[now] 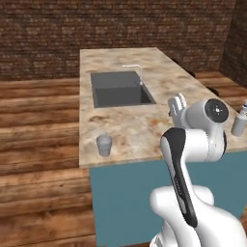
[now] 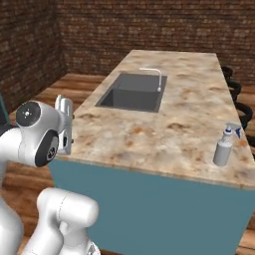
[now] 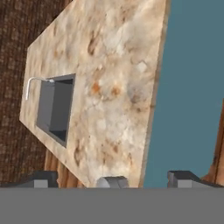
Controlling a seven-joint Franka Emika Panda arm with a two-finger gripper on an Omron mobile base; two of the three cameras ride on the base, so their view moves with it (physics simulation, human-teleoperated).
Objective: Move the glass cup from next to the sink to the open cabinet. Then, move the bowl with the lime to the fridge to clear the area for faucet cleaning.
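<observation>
The glass cup (image 1: 103,144) stands upright near the counter's front left corner, in front of the sink (image 1: 120,89). In the hand view the glass cup (image 3: 111,181) peeks up at the bottom edge between the two fingertips (image 3: 42,179). My gripper (image 1: 177,102) hovers above the counter's front part, well to the right of the cup and apart from it, with its jaws open and nothing in them. In the right base view the gripper (image 2: 63,114) is raised at the counter's near left corner. The bowl with the lime, the open cabinet and the fridge are out of view.
A spray bottle (image 1: 239,120) stands at the counter's front right edge, also the spray bottle (image 2: 223,148). The faucet (image 1: 136,70) arches over the sink's far right side. The marble counter (image 2: 164,124) tops a teal island, with wooden floor around it and brick walls behind.
</observation>
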